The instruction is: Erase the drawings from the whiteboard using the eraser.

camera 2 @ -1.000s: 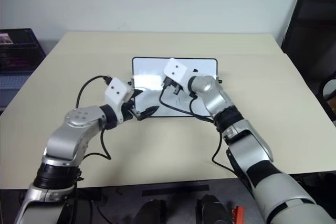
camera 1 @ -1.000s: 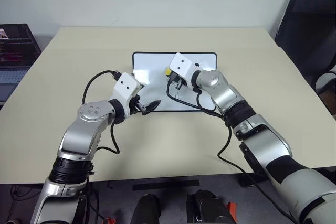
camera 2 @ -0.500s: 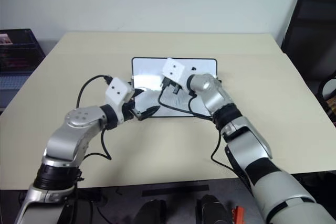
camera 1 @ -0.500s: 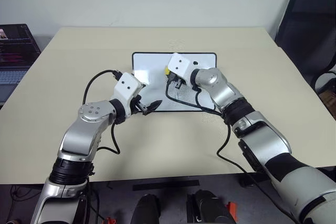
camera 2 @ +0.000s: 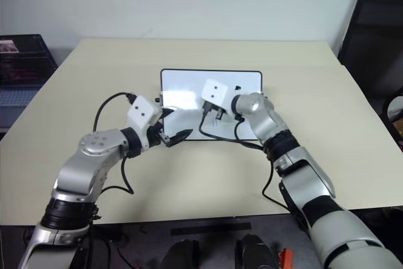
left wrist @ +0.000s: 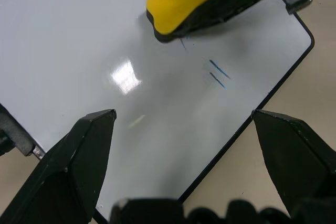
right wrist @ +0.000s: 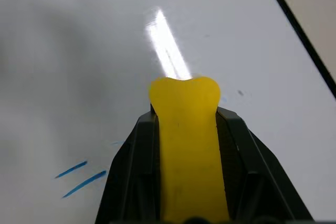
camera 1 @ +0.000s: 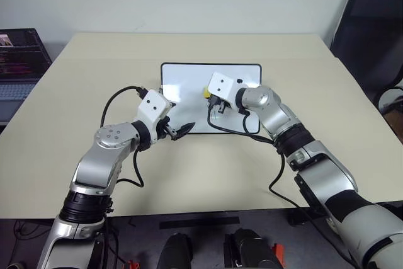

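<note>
The eraser (right wrist: pixel 188 145) sits clamped lengthwise between the two black fingers of the right tool (camera 1: pixel 212 102), its rounded yellow end poking out past the fingertips over the middle of the whiteboard (camera 1: pixel 182 75). Taken along its long sides like this, the block looks well seated; it appears to be a light, slightly giving foam or plastic piece with a dark felt-like underside, so a firm squeeze should hold it without crushing it, and the flat dark face is the side that must meet the board.

The whiteboard lies flat on the beige counter (camera 1: pixel 94 74), glossy and probably slick, and it seems light enough to skid under a sideways wipe. The left tool (camera 1: pixel 181 130) hangs with its fingers spread wide apart over the board's near edge, gripping nothing, where it could press down to steady the frame.

Of the drawings (left wrist: pixel 218 73), two short blue strokes lie just beside the eraser's tip, with a fainter mark close under its edge. They are thin pen lines and should lift with light pressure, provided the pad lies flat rather than riding on a corner.
</note>
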